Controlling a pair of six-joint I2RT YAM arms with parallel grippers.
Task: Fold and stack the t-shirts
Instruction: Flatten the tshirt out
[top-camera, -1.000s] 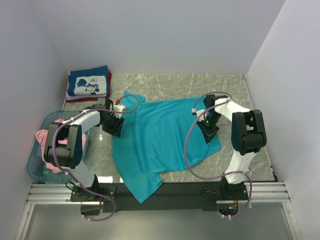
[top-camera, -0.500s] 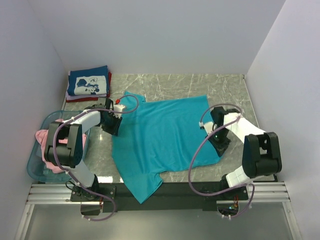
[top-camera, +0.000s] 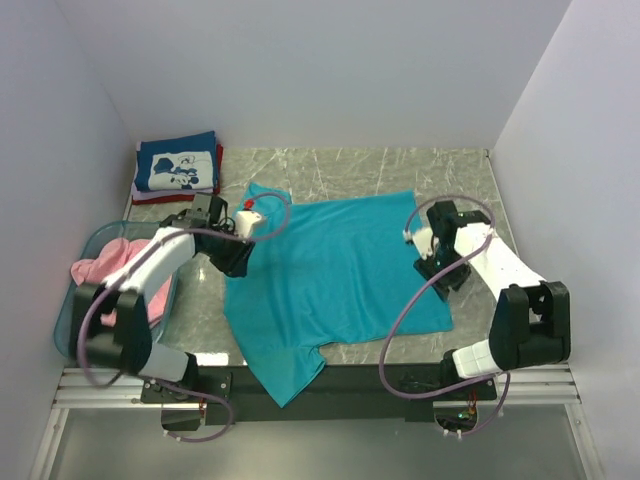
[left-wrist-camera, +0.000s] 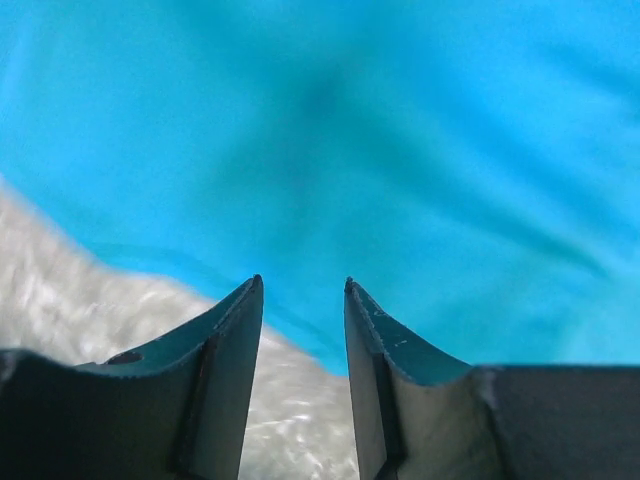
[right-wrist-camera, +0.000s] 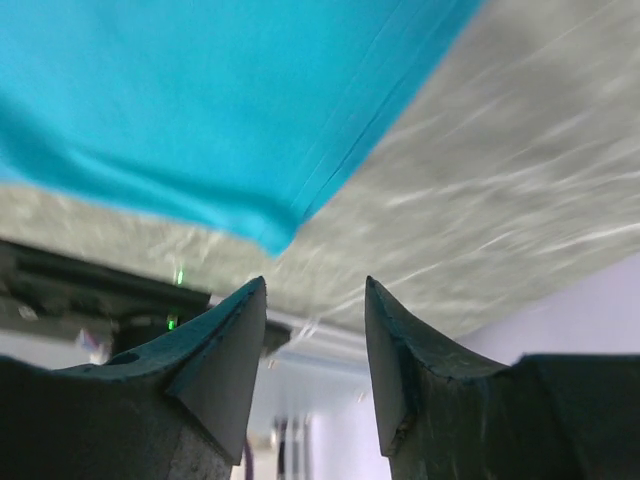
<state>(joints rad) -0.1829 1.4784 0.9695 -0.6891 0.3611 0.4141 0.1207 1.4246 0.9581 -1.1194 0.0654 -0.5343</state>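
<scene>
From above, the teal t-shirt (top-camera: 330, 270) lies spread flat on the marble table (top-camera: 400, 165), right between the two arms; the left gripper (top-camera: 240, 266) hovers above the shirt's left edge, below the sleeve; the right gripper (top-camera: 457, 282) sits at the opposite edge, close to the hem corner; beyond the left gripper, in the far corner, the navy t-shirt (top-camera: 178, 168) lies folded on top of the red t-shirt (top-camera: 160, 197); on that gripper's outer side the pink t-shirt (top-camera: 110, 265) is heaped in the light-blue basket (top-camera: 72, 340). On the left wrist camera the jaws stand parted with nothing between them; teal cloth fills the view ahead of the fingertips, with bare marble to their left. On the right wrist camera the jaws are parted and empty too; the shirt's corner sits just ahead of the tips, with marble beyond.
</scene>
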